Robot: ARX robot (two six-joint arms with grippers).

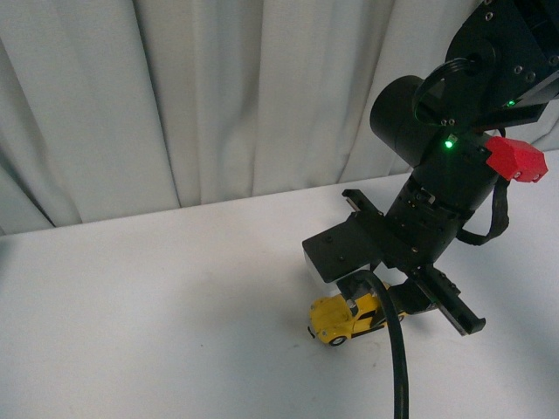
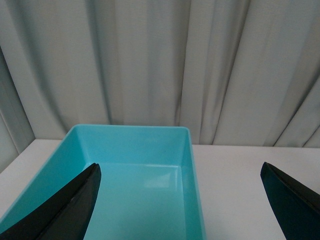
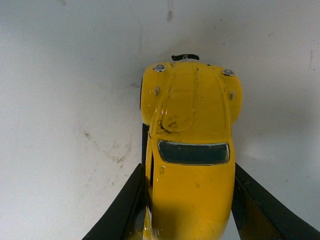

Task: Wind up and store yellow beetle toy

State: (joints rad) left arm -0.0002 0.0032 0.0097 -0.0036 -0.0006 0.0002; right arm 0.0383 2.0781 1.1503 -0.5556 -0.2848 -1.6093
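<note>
**Right arm** [image 1: 437, 175]: shown reaching down from the upper right toward the white table [image 1: 157, 305], with the wrist bent toward the surface. The right gripper [image 3: 192, 200] is narrowed onto 1 yellow beetle toy [image 3: 192, 125], and its 2 fingers [image 3: 130, 205] are pressed against the toy's flanks beside the cabin. The toy is seen on the table, right of centre in the front view.

**Left gripper** [image 2: 178, 172]: held wide apart and empty, facing 1 turquoise bin [image 2: 192, 160]. A pleated curtain [image 1: 175, 96] is seen behind.
</note>
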